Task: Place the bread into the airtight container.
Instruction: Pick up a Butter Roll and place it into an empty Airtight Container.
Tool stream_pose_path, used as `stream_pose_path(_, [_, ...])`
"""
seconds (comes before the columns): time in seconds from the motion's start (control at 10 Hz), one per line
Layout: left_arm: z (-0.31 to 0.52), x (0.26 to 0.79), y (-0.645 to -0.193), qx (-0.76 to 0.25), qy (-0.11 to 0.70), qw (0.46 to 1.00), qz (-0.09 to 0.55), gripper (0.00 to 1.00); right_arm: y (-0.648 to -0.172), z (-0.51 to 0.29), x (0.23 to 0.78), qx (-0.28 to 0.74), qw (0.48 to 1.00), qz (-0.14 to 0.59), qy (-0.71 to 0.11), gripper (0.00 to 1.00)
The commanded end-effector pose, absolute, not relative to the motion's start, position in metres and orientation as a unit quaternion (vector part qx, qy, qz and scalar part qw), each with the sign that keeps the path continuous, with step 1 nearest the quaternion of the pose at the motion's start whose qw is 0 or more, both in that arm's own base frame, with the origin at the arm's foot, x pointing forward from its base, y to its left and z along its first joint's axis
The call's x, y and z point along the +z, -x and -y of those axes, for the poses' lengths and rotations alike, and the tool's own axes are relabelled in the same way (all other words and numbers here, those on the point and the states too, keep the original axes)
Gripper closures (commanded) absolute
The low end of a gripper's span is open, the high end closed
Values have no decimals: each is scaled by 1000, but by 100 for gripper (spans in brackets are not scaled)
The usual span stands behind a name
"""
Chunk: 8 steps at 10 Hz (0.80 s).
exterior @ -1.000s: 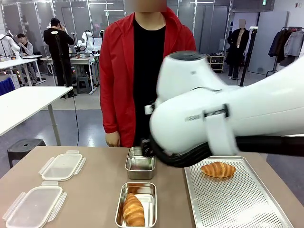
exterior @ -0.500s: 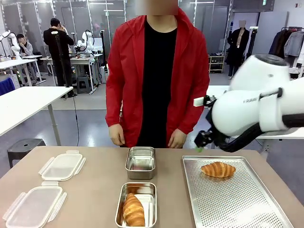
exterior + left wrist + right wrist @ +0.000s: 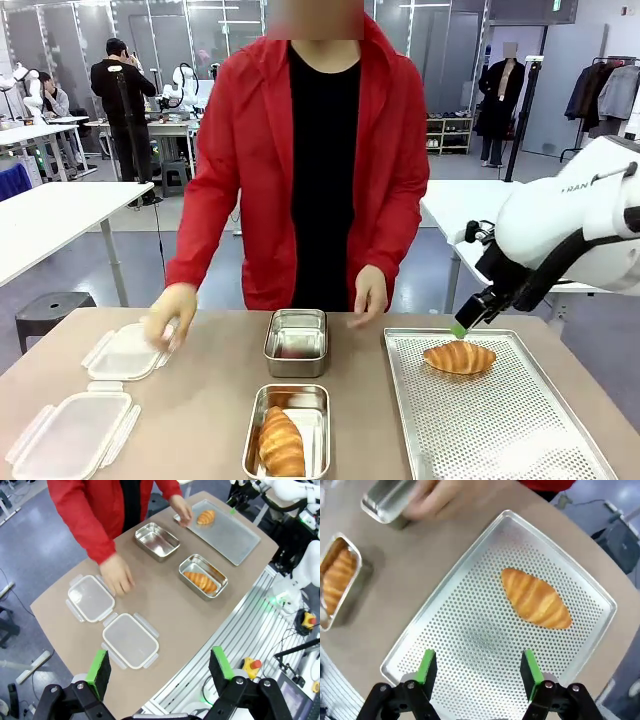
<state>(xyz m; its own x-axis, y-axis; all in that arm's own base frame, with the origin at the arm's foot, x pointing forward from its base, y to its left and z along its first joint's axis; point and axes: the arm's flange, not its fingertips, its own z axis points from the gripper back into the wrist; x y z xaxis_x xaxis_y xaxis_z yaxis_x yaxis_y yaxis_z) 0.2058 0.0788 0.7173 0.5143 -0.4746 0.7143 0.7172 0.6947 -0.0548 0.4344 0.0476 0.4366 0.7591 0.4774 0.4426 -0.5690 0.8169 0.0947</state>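
**A:** What sits on the worktop (image 3: pixel 200 400)?

**B:** The biggest thing is a perforated metal tray (image 3: pixel 520 440) on the robot's right side. In the middle stand two steel containers, the far container (image 3: pixel 296 342) empty and the near container (image 3: pixel 312 400) with a bread (image 3: pixel 281 442) lying in it. On the left lie two clear plastic lids, the far lid (image 3: pixel 120 355) and the near lid (image 3: pixel 70 435).

**A:** And the bread for the task?

**B:** The loose bread (image 3: pixel 459 357) lies on the tray's far end, flat and alone.

**A:** Where is the right hand (image 3: pixel 478 669) to it?

**B:** It hovers above the tray, not touching the loose bread. From the wrist, the bread lies ahead of the fingers and off towards one side, well clear of the gap. From the front, a green fingertip hangs just above the bread, near the tray's far edge. The fingers are spread with nothing between them.

**A:** The left hand (image 3: pixel 159 669)?

**B:** High over the worktop's near side, fingers spread wide, empty.

**A:** And the person?

**B:** One palm (image 3: pixel 165 315) hovers beside the far lid. The other palm (image 3: pixel 369 298) is between the far container and the tray.
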Motion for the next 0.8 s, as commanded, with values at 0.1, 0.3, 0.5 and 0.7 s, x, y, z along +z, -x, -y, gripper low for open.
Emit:
stream_pose_path(0.1, [-78,720,-207,-349,173,853,346,0,-359,94,426,128,936,272,-185,16])
stream_pose_path(0.3, [-78,720,-207,-349,173,853,346,0,-275,178,413,7,931,311,-190,16])
stream_pose_path(0.5, [-78,720,-207,-349,173,853,346,0,-218,219,390,-68,912,346,-208,16])
stream_pose_path(0.7, [-78,720,-207,-349,173,853,346,0,-200,220,347,-108,906,333,-239,16])
